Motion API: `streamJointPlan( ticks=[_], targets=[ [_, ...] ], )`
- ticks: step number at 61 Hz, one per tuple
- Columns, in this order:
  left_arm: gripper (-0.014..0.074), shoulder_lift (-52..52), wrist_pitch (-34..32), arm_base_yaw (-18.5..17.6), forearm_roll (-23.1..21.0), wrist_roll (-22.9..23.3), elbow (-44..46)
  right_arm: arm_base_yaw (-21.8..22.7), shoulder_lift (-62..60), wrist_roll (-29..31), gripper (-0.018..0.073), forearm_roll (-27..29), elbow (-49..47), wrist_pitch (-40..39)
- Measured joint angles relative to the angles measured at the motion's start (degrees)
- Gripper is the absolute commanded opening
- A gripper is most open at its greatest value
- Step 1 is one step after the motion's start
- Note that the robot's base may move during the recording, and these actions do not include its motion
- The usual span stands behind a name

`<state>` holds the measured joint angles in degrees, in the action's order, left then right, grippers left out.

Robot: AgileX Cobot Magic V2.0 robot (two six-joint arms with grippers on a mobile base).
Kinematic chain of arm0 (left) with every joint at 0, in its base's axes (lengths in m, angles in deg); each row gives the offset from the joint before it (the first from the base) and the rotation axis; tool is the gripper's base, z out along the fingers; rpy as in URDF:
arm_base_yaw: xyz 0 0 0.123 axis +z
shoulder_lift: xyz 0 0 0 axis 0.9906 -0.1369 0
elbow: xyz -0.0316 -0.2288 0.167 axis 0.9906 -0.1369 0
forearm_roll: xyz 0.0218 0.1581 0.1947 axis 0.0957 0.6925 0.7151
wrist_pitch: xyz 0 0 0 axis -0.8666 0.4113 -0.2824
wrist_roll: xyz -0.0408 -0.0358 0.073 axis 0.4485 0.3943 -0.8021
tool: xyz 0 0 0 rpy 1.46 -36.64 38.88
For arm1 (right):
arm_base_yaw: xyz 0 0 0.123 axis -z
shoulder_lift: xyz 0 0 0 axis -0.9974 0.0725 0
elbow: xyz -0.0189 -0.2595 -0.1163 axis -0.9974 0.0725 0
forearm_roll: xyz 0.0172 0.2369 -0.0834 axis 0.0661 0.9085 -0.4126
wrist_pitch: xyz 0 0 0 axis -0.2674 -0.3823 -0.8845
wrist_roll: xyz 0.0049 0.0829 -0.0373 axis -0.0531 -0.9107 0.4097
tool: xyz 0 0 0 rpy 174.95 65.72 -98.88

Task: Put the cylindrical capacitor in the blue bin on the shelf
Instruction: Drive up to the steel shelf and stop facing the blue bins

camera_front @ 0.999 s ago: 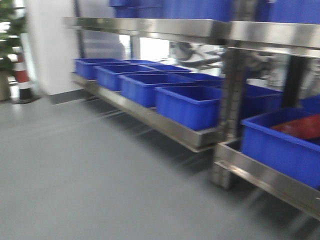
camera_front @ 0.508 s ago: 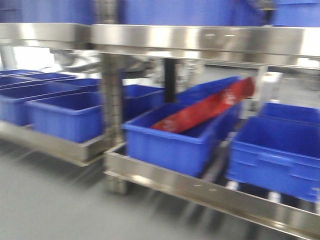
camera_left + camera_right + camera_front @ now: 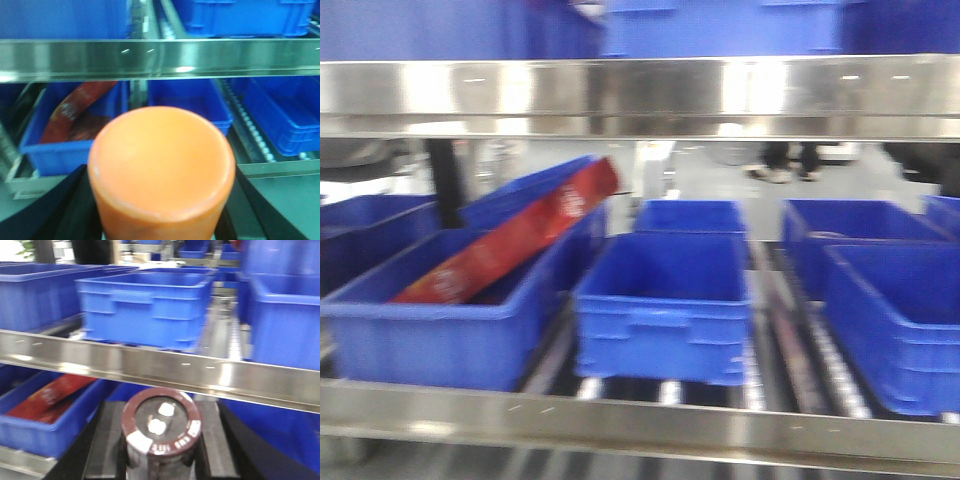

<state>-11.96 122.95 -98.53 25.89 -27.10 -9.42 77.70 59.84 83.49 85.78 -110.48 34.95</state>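
Closest in, the right hand (image 3: 161, 442) pinches the cylindrical capacitor (image 3: 161, 422) upright between black fingers (image 3: 107, 445), terminals up, just short of the shelf (image 3: 200, 371) and lower than its front rail. The left hand (image 3: 160, 222) is clamped around an orange cylinder (image 3: 161, 160), also short of that rail. Behind the rail's middle stretch sits an empty blue bin (image 3: 665, 300). Behind its left stretch, another bin holds a slanted red packet (image 3: 510, 240). Beyond the shelf stand someone's legs (image 3: 790, 165).

The rail looks like the main hazard. A straight push forward could knock the capacitor against the steel and twist it out of the grip. A release too far left would land it on the packet.

Only the right wrist view shows the capacitor. The front view shows neither hand but lays out the bins, while the left wrist view is largely blocked by the orange cylinder.
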Motion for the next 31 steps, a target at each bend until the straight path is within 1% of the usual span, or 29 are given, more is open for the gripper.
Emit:
streamJointPlan(
  ticks=[31],
  targets=[
    [-0.0111,0.00,0.00,0.00,0.00,0.00,0.00,0.00,0.00,0.00,-0.0162,0.00,0.00,0.00]
  ],
)
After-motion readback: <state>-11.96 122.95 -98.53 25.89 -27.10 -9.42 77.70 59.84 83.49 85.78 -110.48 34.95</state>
